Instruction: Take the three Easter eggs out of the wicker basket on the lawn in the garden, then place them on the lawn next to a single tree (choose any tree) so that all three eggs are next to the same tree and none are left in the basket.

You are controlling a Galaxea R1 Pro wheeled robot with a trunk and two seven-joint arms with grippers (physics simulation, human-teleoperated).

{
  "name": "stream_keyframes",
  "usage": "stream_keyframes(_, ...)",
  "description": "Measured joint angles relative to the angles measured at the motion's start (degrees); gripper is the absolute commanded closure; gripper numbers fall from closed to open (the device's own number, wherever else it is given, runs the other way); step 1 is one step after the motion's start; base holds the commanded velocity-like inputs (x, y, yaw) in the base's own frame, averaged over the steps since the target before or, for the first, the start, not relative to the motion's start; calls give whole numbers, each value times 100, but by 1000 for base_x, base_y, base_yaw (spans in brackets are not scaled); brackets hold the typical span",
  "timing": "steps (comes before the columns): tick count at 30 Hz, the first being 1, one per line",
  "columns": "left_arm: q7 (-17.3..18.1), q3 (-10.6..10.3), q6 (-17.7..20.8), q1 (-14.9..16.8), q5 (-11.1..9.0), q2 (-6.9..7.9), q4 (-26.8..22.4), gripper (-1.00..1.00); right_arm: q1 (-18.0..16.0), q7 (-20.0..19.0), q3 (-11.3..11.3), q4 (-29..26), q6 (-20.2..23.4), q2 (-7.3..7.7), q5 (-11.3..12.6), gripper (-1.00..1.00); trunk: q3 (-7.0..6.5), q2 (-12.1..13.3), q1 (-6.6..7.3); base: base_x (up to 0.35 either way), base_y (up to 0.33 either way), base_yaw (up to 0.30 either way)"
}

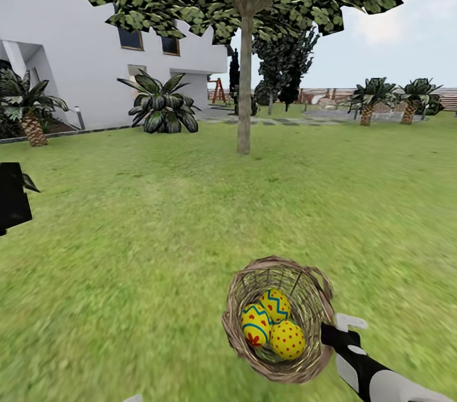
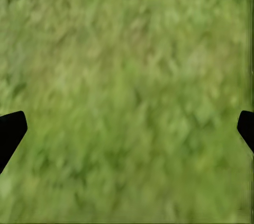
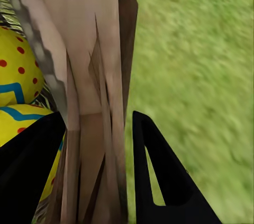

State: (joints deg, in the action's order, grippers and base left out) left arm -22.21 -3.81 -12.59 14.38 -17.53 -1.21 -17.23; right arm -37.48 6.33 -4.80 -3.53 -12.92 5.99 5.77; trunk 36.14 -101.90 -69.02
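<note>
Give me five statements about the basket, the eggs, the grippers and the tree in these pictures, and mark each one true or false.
1. All three Easter eggs lie inside the wicker basket. True.
2. The right gripper has a finger on each side of the basket's wall. True: in the right wrist view one finger is inside by the eggs and the other is outside over the grass.
3. The left gripper holds an egg. False: its fingers are spread wide over bare lawn.
4. The basket stands at the foot of the tree. False: the tree stands farther off across the grass.
5. One egg lies on the grass. False: none does.
</note>
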Motion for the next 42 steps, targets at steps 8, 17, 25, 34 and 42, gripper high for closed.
stream_keyframes(8,0,0,0,0,0,4,-1,-100,1,-17,60,-3,-6,-216,-43,100,0,0,0,321,-82,0)
stream_keyframes(17,0,0,0,0,0,2,-1,-100,0,-17,5,-8,-9,-211,-55,100,0,0,0,321,-82,0)
stream_keyframes(25,0,0,0,0,0,4,-1,-100,0,-17,-3,-7,-9,-211,-57,100,0,0,0,321,-82,0)
stream_keyframes(34,0,0,0,0,0,3,-1,-100,0,-18,-12,-16,0,-216,-45,100,0,0,0,321,-82,0)
stream_keyframes(42,0,0,0,0,0,3,-1,-100,0,-9,-9,-16,0,-213,-52,100,0,0,0,321,-82,0)
